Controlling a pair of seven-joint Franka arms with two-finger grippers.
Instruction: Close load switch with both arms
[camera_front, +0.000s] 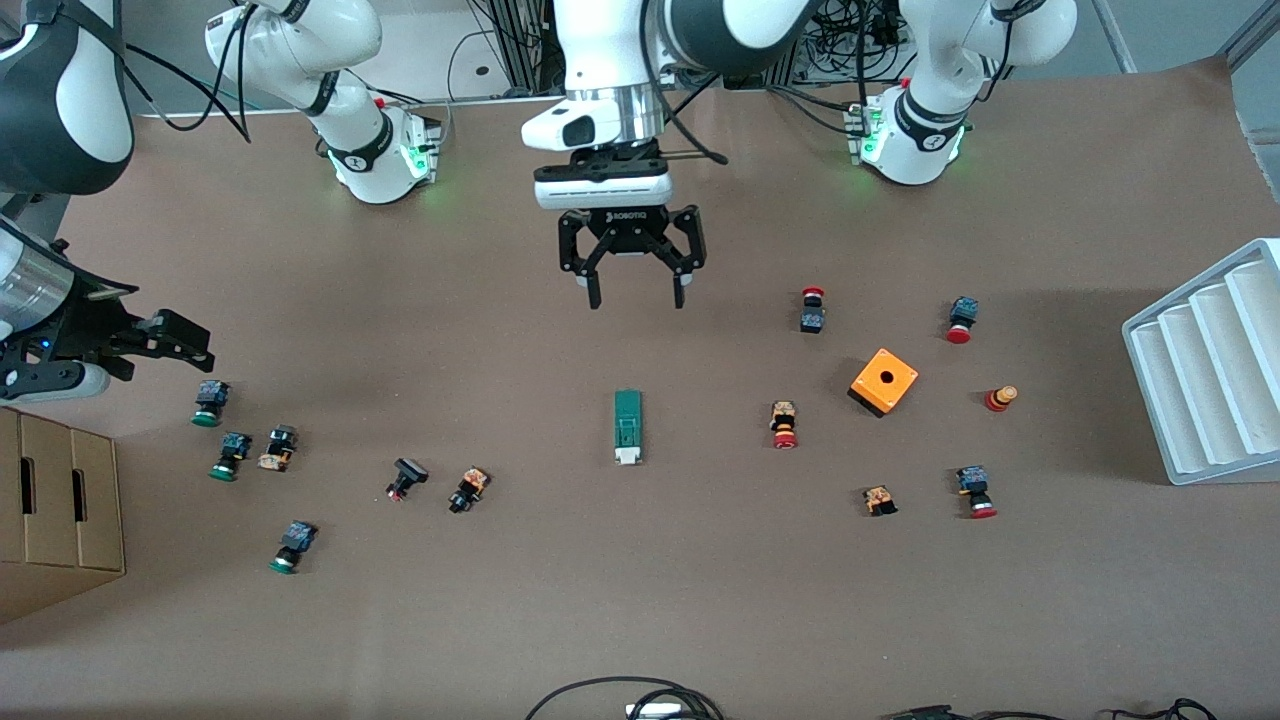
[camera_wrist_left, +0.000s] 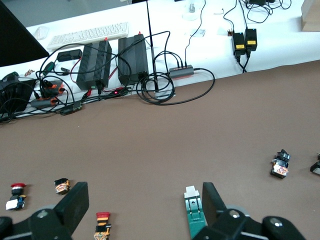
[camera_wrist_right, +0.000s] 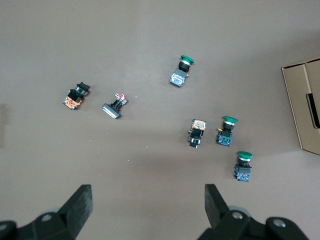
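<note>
The load switch is a narrow green block with a white end that lies flat mid-table, the white end nearer the front camera. It also shows in the left wrist view, just beside one finger. My left gripper hangs open and empty in the air over bare table, just off the switch's green end; its wrist view shows the jaws wide apart. My right gripper is open and empty at the right arm's end of the table, above the green-capped buttons; its jaws are spread over bare table.
An orange cube box with a hole and several red-capped buttons lie toward the left arm's end. A cardboard box stands at the right arm's end, a white ribbed rack at the left arm's. Cables lie at the front edge.
</note>
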